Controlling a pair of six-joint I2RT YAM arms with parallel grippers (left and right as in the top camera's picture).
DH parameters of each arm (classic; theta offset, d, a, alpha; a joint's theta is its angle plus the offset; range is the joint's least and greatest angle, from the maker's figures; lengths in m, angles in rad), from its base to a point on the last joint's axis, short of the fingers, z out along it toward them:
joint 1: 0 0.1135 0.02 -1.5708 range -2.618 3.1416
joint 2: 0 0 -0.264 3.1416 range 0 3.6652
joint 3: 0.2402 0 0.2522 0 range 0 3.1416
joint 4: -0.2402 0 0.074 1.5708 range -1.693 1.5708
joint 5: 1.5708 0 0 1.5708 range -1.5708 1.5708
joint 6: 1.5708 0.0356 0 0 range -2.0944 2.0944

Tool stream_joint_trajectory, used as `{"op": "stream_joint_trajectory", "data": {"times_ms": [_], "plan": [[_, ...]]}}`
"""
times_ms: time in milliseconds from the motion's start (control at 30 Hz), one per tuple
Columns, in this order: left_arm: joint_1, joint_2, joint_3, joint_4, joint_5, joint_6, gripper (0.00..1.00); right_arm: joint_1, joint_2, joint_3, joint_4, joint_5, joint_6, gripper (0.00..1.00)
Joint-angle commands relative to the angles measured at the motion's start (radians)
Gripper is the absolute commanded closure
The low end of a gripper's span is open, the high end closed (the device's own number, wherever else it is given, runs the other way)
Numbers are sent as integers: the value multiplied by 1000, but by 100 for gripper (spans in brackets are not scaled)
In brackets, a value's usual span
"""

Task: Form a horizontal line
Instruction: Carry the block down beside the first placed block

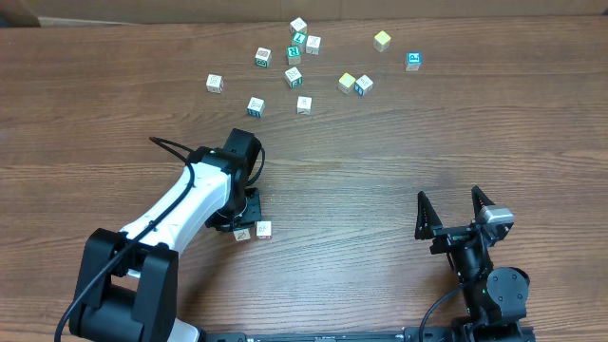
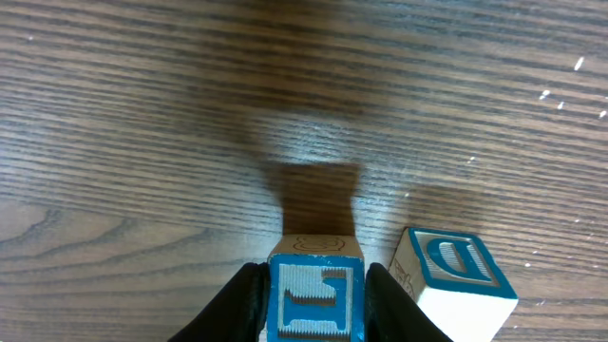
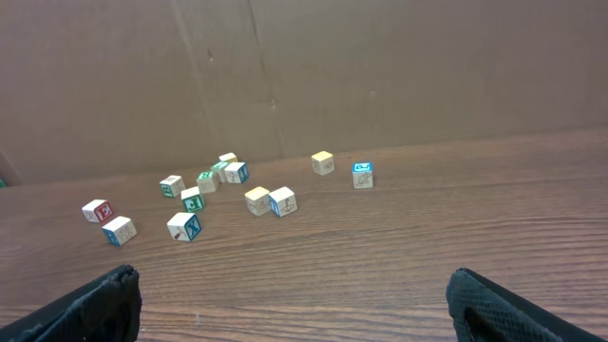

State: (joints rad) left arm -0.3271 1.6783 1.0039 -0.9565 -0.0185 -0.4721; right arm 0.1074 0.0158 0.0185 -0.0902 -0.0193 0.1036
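The horizontal line (image 1: pixel 264 229) was judged barely begun: only two cubes were seen, at the near left of the worktop (image 1: pixel 380 142). A blue-faced cube (image 2: pixel 316 290) was clamped in the left tool (image 1: pixel 241 215), just beside a second cube (image 2: pixel 454 277). The right tool (image 1: pixel 448 196) was spread and empty. Next, the held cube would need setting flush against its neighbour, and then one of the loose cubes (image 1: pixel 294 76) would need fetching.
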Motion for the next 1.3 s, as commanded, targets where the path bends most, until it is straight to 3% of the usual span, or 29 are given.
{"op": "stream_joint_trajectory", "data": {"times_ms": [0, 233, 467, 567, 700, 733, 767, 967, 1267], "plan": [[-9, -7, -20, 5, 8, 5, 71, 3, -5, -10, 6, 2, -7, 0], [-9, -7, -20, 8, 8, 5, 63, 3, -5, -10, 6, 2, -7, 0], [-9, -7, -20, -4, 8, 4, 61, 3, -5, -10, 6, 2, -7, 0], [52, -7, 56, -42, 16, 4, 70, 3, -5, -10, 6, 2, -7, 0], [109, -7, 127, -114, 2, 19, 73, 3, -5, -10, 6, 2, -7, 0], [110, -5, 125, -146, 17, 18, 88, 3, -5, -10, 6, 2, -7, 0], [110, -5, 124, -167, 27, 18, 94, 3, -5, -10, 6, 2, -7, 0], [109, -5, 73, -353, 76, 20, 96, 3, -5, -10, 6, 2, -7, 0], [109, -5, -58, -259, 127, 23, 96, 3, -5, -10, 6, 2, -8, 0]]}}
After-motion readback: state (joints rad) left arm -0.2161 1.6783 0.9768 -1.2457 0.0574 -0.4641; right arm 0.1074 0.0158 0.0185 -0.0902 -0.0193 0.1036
